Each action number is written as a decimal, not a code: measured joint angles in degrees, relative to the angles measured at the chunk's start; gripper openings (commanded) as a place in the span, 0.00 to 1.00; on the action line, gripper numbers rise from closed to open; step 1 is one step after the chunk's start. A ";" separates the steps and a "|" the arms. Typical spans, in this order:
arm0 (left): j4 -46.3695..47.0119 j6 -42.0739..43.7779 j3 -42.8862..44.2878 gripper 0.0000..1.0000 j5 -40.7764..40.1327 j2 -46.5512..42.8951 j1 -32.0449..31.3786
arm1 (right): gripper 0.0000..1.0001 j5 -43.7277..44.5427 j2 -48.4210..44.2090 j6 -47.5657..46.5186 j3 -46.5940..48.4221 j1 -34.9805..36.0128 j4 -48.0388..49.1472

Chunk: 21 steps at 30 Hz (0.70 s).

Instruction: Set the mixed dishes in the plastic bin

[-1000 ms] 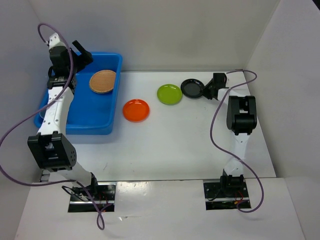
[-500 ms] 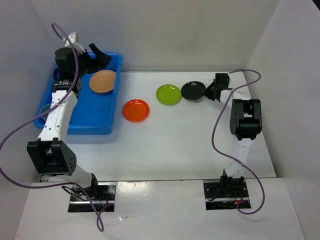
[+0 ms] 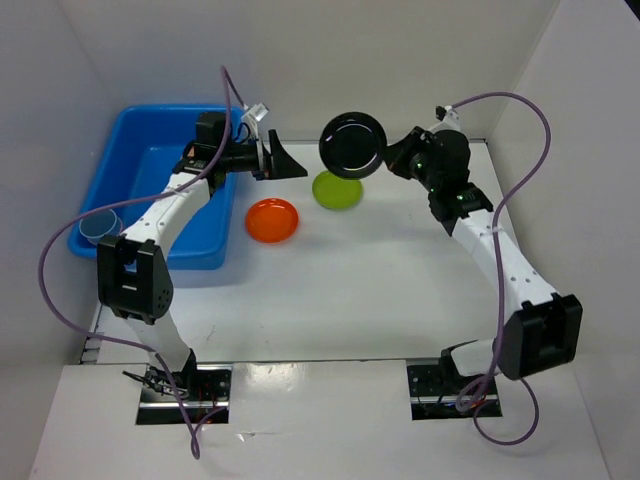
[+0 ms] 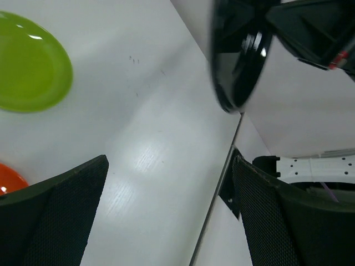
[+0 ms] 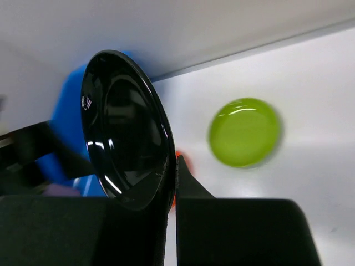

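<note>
- Overhead, the plastic bin [image 3: 150, 165] sits at the far left corner of the table [image 3: 350, 300].
- A blue cup [image 3: 100, 226] stands inside the bin, in its near-left corner.
- The left gripper [image 3: 283, 160] reaches out past the bin's right wall, above the bench near the far edge. The left wrist view shows its fingers [image 4: 61, 216] spread wide with nothing between them.
- The right gripper [image 3: 395, 160] is clamped on the rim of the black plate [image 3: 353, 145]. The plate is held up off the bench, face up, near the middle of the far edge. The right wrist view shows the plate's rim pinched between the fingers, glossy face in view.
- The lime-green plate [image 3: 338, 190] lies flat on the bench, just below the raised black plate in the overhead view.
- The orange plate [image 3: 272, 220] lies flat, just right of the bin and clear of it. It is near the green plate, not touching it.
</note>
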 measured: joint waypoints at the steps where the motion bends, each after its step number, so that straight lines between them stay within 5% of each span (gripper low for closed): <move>1: -0.11 -0.13 0.00 0.99 0.81 0.94 -0.70 | 0.04 -0.22 -1.36 -0.15 -0.13 1.36 -0.04; 15: 3.72 -1.70 0.11 0.99 3.54 2.19 -2.86 | 0.04 -0.96 -5.70 -0.92 -3.91 7.61 -2.38; 18: 3.89 -1.77 0.11 0.93 3.76 2.19 -3.74 | 0.04 -1.44 -5.75 -0.76 -4.55 7.72 -2.38; 21: 3.98 -1.88 0.33 0.72 3.80 2.27 -4.90 | 0.04 -1.62 -5.75 -0.76 -4.68 8.44 -2.38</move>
